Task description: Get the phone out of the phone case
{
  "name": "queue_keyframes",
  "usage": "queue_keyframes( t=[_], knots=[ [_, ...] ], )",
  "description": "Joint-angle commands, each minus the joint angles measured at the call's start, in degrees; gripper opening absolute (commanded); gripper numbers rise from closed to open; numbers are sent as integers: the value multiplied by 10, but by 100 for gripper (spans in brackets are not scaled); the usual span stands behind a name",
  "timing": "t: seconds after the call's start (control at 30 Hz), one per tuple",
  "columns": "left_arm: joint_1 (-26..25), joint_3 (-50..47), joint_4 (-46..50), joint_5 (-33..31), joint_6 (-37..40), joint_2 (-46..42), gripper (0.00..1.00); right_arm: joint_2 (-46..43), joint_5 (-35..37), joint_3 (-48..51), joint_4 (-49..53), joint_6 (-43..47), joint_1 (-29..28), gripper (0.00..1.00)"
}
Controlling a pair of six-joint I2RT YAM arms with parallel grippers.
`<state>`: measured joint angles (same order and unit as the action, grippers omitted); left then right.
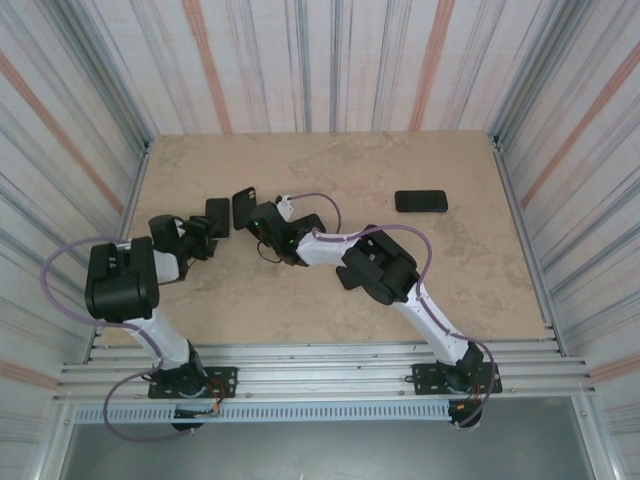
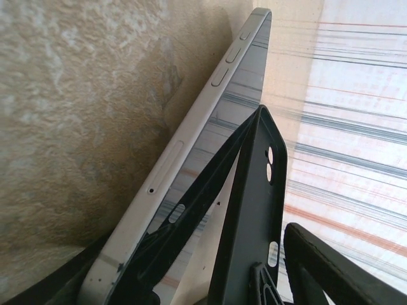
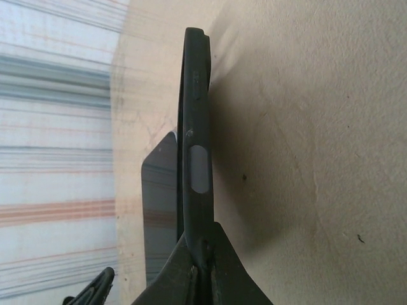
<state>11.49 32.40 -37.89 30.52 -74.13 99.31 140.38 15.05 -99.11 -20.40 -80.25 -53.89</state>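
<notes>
Nearest the overhead camera are the two arms, both reaching to the left-centre of the table. Left gripper sits at the phone, a dark slab just ahead of it; jaw state cannot be judged from this height. Right gripper holds the phone case just beside the phone, with a narrow gap between the two. A second phone lies flat, well apart to the right.

Left wrist view: the phone's silver side rail runs diagonally, buttons showing, bare of any cover. The black case stands just beside it, camera cut-outs visible. Whether its top corner touches the phone's face cannot be told. Left fingers stand wide, and the one at lower right is clear of the phone. Contact at the lower-left finger cannot be confirmed.

Right wrist view: the case is seen edge-on and upright, pinched at its lower end between the right fingers, jaws narrow and clamped on it. The phone shows as a dark slab behind and left of the case, separate from it
</notes>
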Motion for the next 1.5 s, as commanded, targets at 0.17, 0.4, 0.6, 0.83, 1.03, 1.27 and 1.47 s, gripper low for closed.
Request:
queue_keyframes(
  t=[0.17, 0.4, 0.6, 0.83, 1.03, 1.27, 1.47],
  knots=[
    [10, 49, 156, 6, 56, -42, 73, 17, -17, -43, 57, 44, -16, 13],
    [10, 94, 252, 5, 81, -47, 78, -2, -23, -46, 94, 82, -20, 28],
    [10, 126, 312, 1, 101, -45, 79, -10, -24, -39, 103, 93, -17, 34],
    [10, 149, 374, -21, 131, -53, 81, -27, -12, -40, 119, 152, -19, 41],
    [10, 164, 395, -29, 141, -53, 81, -41, -3, -33, 140, 181, -18, 52],
    [11, 181, 406, -30, 155, -46, 81, -54, 0, -30, 149, 204, -18, 61],
    [12, 191, 417, -33, 163, -45, 82, -68, 2, -25, 158, 214, -12, 65]
  ],
)
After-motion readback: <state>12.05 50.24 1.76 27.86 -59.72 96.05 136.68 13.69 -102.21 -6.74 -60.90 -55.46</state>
